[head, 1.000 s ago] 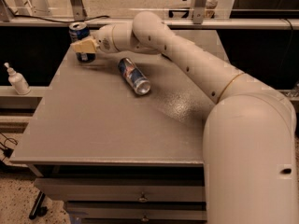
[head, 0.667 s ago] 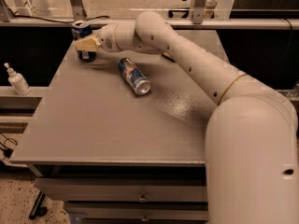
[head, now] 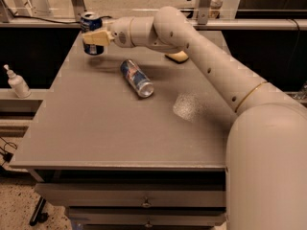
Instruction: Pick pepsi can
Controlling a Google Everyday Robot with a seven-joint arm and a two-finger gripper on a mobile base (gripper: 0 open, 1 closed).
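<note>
From where I stand at the 6 o'clock edge of the desk point(head: 96, 138), the end effector point(head: 94, 36) sits at the far 11 o'clock corner. It is closed on the pepsi can point(head: 90, 23), with one tan finger point(head: 98, 36) lying across the can's middle. The can is upright, silver rim uppermost. A shadow beneath it suggests the base is at or just clear of the desk surface, though I cannot say which for certain. Step in hand, by my judgement: lift and retain. Raise the can straight up, keep it vertical, and hold grip pressure steady, since a thin-walled can is likely to dent under excess force and slip under too little. Clear the desk fully before any sideways travel. Keep the path away from the slim can point(head: 137, 77), which lies on its side near the middle of the desk, at about 4 o'clock from the held can and well apart from it. Being round, it will probably roll if brushed. Containers: whether either can is opened or filled cannot be told, and no spill is visible around them. A pump bottle point(head: 17, 83) stands off the desk at 9 o'clock, contents not discernible. The drawers point(head: 144, 195) below the desk are shut, their contents hidden.
</note>
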